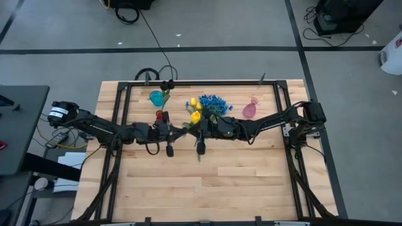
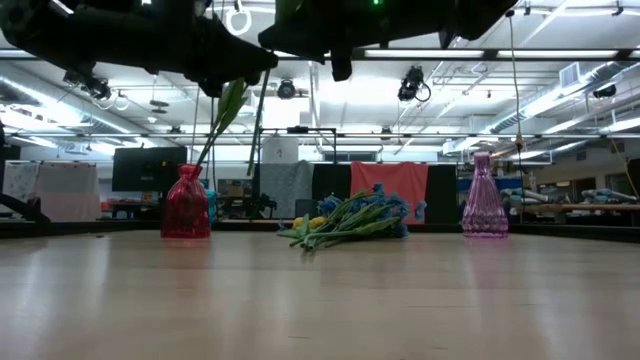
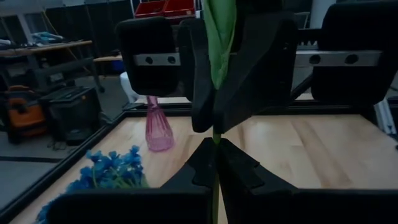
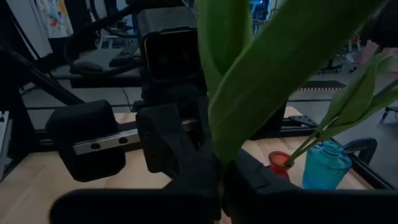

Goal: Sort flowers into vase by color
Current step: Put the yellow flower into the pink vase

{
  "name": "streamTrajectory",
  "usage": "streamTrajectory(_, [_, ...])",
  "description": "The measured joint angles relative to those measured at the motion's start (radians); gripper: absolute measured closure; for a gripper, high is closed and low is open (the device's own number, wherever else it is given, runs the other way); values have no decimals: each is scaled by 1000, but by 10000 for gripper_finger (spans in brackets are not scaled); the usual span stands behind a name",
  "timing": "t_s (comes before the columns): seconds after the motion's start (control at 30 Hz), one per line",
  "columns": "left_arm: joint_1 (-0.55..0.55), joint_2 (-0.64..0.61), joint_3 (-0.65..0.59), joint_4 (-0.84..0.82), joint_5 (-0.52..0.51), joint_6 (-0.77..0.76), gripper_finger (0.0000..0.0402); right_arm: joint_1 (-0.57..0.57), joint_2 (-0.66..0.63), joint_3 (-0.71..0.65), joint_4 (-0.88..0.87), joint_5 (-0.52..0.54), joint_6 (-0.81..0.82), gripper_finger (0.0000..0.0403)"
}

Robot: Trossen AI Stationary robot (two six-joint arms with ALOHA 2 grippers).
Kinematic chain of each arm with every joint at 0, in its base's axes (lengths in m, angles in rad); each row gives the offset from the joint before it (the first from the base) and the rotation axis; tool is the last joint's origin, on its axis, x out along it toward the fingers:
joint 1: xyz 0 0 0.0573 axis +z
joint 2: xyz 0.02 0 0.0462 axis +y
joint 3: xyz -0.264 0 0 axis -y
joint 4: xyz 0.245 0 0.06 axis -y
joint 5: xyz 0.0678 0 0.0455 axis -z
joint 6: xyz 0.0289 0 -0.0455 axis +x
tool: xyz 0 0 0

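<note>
I hold one flower (image 3: 219, 37) mid-air over table centre, both grippers clenched on its thin green stem: left gripper (image 3: 214, 146), right gripper (image 4: 221, 177), facing each other. I judge stem light, springy, slick plastic; best taken low on bare stem, clear of leaves. Count: three vases: teal vase (image 1: 156, 97) at 11 o'clock, red vase (image 2: 186, 203) beside it, pink vase (image 1: 249, 110) at 1 o'clock. Loose bundle (image 1: 206, 108) at 12 o'clock, blue clusters and yellow tulips, too tangled to count.

2 dark arms (image 1: 119, 130), black cables.
</note>
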Motion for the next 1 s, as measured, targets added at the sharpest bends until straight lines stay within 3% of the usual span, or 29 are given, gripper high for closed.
streamTrajectory(0.17, [0,0,0,-9,-20,8,359,0,0,0,-2,2,-14,389])
streamTrajectory(0.37, [0,0,0,-28,-89,26,281,-6,-4,0,-33,3,-12,376])
streamTrajectory(0.57, [0,-69,-42,-26,-109,57,223,-6,-76,-1,-185,60,0,385])
streamTrajectory(1.0, [0,-334,-258,-11,-107,56,214,-2,-259,-1,-537,170,95,380])
